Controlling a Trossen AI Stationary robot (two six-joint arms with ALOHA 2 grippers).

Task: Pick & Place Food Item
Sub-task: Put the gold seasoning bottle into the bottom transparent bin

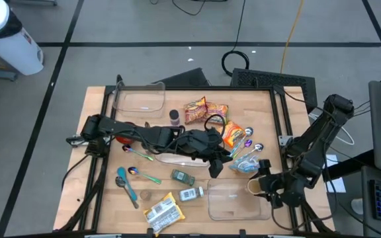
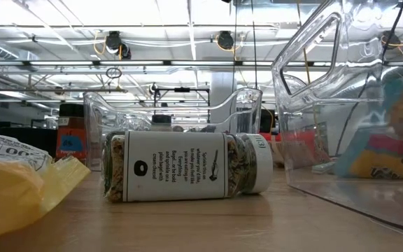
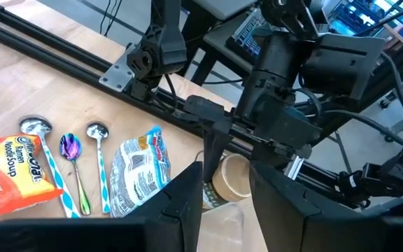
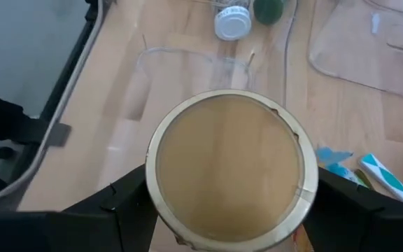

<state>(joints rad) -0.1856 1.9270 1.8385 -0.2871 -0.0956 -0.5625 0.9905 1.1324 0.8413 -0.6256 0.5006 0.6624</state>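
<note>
Item: round tan cup [image 4: 229, 168], upright, lower right | right tool [image 4: 226, 203]: clamped around cup | left tool [image 3: 224, 199]: partly open, empty

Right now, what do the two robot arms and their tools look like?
Both arms are matte black with chunky rounded joints and black cables running along them. The left tool ends in two flat, dark, blocky fingers; the right tool has broad black fingers too.

right end effector [image 1: 257, 188] | grips cup [image 1: 253, 187] | beside clear container [image 1: 235, 202]
</note>
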